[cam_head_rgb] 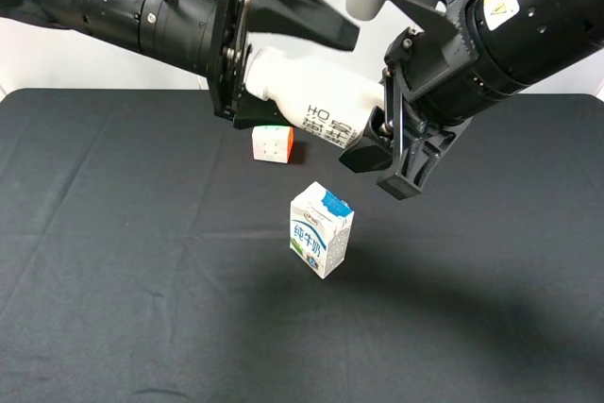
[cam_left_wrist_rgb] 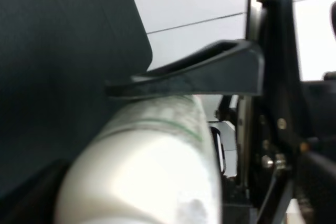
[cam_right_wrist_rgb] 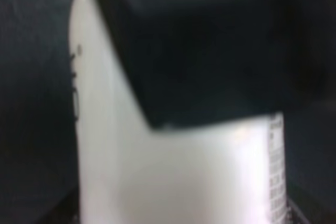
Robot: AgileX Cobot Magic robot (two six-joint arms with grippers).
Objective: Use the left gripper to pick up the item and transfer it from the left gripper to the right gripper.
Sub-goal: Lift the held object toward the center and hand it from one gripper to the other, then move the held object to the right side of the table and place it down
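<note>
Item (cam_head_rgb: 311, 92) is hanging above the desk (cam_head_rgb: 113, 261), long axis running 10-to-4 o'clock. My right gripper (cam_head_rgb: 382, 169) jaws are clamping the 4 o'clock end; my left gripper (cam_head_rgb: 326, 82) jaws are standing apart around the cap end.

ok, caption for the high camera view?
Mid-air handover: right gripper grips the white bottle, left gripper open; carton and cube on table.

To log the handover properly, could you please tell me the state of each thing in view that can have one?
white plastic bottle: in the air, lying nearly level between both pincers.
left pincer: open, prongs spread around the bottle's cap end.
right pincer: shut on the bottle's other end.
milk carton: upright on the table, closed.
puzzle cube: sitting flat on the table.
</note>
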